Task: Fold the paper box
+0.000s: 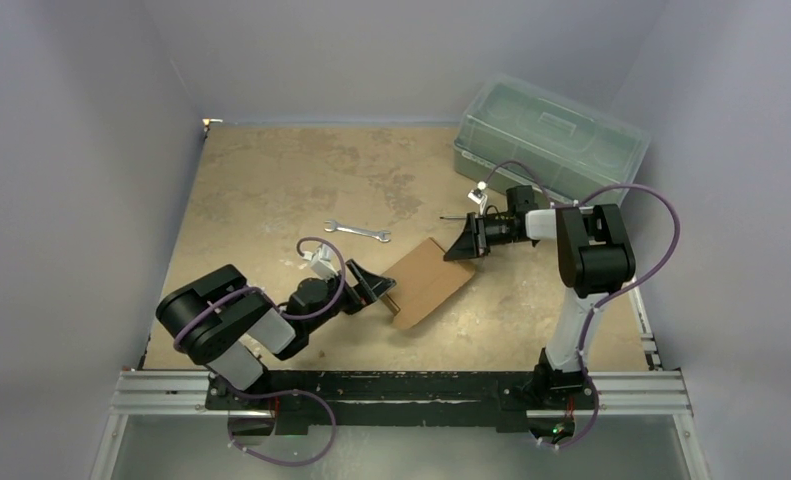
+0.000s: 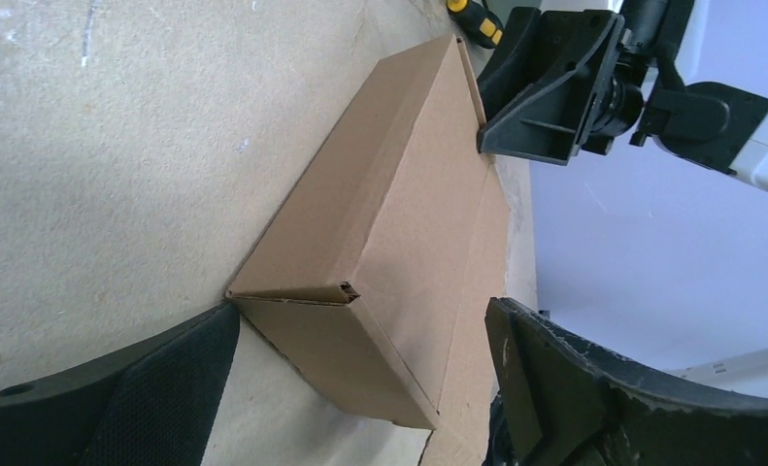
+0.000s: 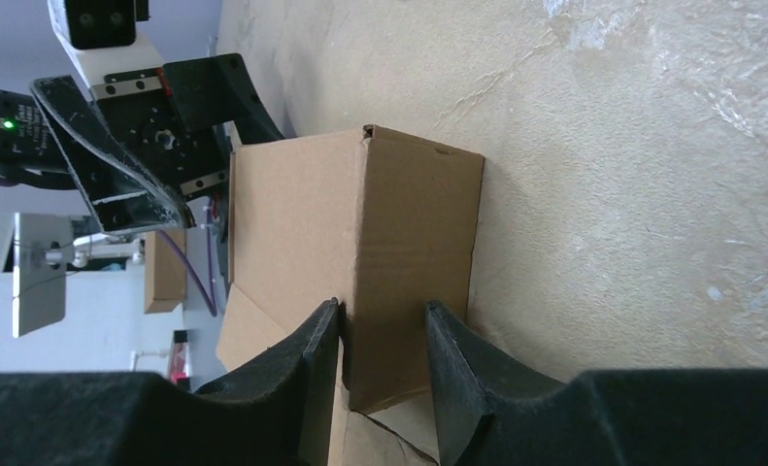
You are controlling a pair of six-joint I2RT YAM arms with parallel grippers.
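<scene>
Now: paper box (image 1: 429,282) lies in the middle of the bench (image 1: 271,170), part-folded into a flat closed shape. Its long axis runs diagonally, near-left to far-right, one end toward each arm.

Right hand (image 1: 460,250) is at the far-right end. The wrist view shows its fingers (image 3: 307,354) set narrow, one on each side of the box's end wall. Reads as a pinch hold on the box.

Left hand (image 1: 379,289) is at the near-left end, spread wide, fingers (image 2: 137,393) flanking that end. One finger is just beside the lower corner; contact unclear. This near end shows a tucked flap with a small gap at its corner.

Judgement: the box is bracketed end to end, each hand equally near its own end. The end facing the left hand looks like the one to be worked, with the right hand steadying. A push from the left would travel straight down the long axis into the right hand's hold.
</scene>
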